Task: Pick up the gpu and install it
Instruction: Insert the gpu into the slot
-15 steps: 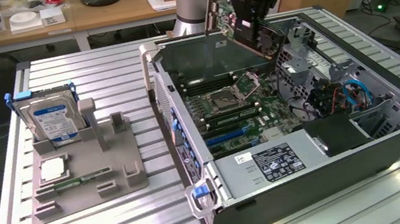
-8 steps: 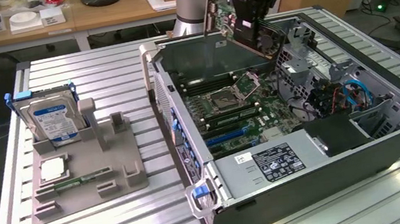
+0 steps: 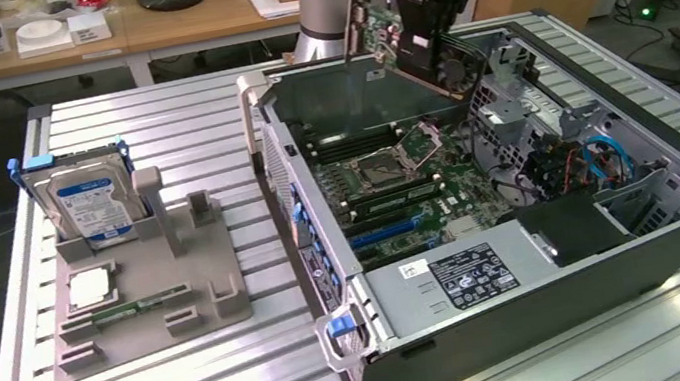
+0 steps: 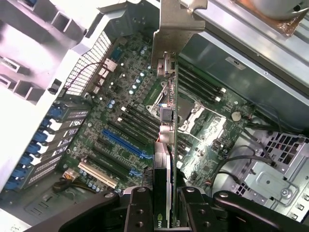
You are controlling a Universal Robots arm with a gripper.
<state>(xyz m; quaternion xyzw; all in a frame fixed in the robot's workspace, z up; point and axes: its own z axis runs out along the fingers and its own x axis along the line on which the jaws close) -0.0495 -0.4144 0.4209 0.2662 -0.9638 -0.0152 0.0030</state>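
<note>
Black gripper [image 4: 163, 207] jaws were clamped on the gpu [image 4: 163, 169], held edge-on in the air with its silvery metal bracket [image 4: 170, 29] at the far end, above the green motherboard [image 4: 120, 121] inside the open computer case [image 3: 558, 294] and apart from the blue slot [image 4: 123, 144]; well apart, at the exterior view's left, a blue-labelled hard drive [image 3: 93, 209] stood upright in a grey holder [image 3: 157, 319]

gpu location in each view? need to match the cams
Exterior view: gpu tilted in the gripper, above the far end of the open case.
Wrist view: gpu edge-on between the fingers, over the motherboard.
Shared landmark: blue slot on the motherboard.
</note>
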